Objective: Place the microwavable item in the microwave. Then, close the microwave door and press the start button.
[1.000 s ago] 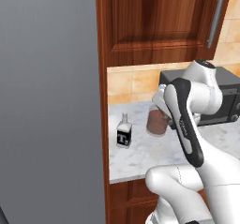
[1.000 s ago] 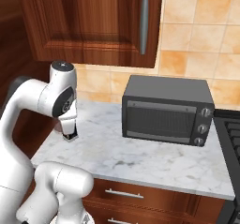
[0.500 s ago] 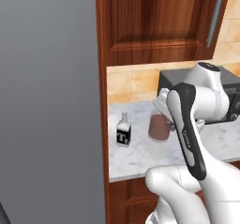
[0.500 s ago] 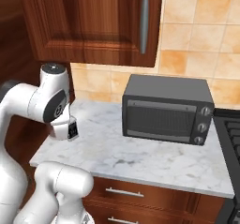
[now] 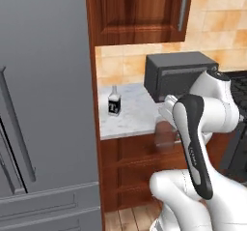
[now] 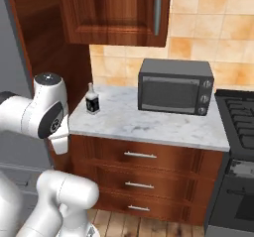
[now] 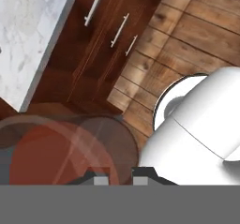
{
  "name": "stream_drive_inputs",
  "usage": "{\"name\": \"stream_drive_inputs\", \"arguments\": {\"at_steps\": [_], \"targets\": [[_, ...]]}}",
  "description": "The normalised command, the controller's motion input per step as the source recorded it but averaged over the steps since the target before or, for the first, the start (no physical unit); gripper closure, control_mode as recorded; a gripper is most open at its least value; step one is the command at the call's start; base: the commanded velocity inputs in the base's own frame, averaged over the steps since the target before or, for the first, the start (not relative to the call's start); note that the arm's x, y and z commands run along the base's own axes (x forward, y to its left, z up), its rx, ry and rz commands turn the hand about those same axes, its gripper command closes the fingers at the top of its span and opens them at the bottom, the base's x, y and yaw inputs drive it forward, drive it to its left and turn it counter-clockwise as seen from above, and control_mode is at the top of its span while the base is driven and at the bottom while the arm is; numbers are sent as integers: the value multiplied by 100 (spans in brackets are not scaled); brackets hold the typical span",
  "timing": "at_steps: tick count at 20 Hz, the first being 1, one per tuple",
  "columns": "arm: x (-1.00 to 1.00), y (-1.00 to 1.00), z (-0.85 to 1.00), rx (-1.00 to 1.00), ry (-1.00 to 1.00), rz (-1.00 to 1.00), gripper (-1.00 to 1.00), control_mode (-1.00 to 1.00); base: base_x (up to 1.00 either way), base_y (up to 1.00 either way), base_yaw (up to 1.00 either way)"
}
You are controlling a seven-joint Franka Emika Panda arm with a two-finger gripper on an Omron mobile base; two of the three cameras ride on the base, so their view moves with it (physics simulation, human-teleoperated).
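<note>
My gripper (image 7: pixel 117 176) is shut on the microwavable item (image 7: pixel 70 153), a clear glass tumbler of reddish-brown liquid that shows at the lower left of the hand view. In the left base view the tumbler (image 5: pixel 165 136) hangs as a faint glassy shape in front of the wooden drawers, below the counter edge, under my white hand (image 5: pixel 169 104). The hand looks down on the wooden floor and the drawer fronts. The microwave and the microwave door are out of view.
A dark boxy countertop appliance (image 6: pixel 174 93) stands on the marble counter (image 6: pixel 149 124), with a small black-labelled bottle (image 6: pixel 92 103) to its left. Three drawers (image 6: pixel 139 156) sit below. A grey fridge (image 5: pixel 43 104) is at the left, a stove (image 6: pixel 238 117) at the right.
The whole picture has shifted: the base has backed away from the counter. The arm has carried the tumbler off the counter and down in front of the drawers.
</note>
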Motion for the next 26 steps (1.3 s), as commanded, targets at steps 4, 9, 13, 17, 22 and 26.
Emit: {"name": "stream_drive_inputs", "arguments": {"at_steps": [4,9,13,17,22,26], "targets": [[0,0,0,0,0,0,100,100,-100,0,-4],[0,0,0,0,0,0,100,100,-62,74,0],[0,0,0,0,0,0,100,100,-11,100,6],[0,0,0,0,0,0,100,100,-19,100,11],[0,0,0,0,0,0,100,100,-23,100,16],[0,0,0,0,0,0,100,100,1,100,11]]}}
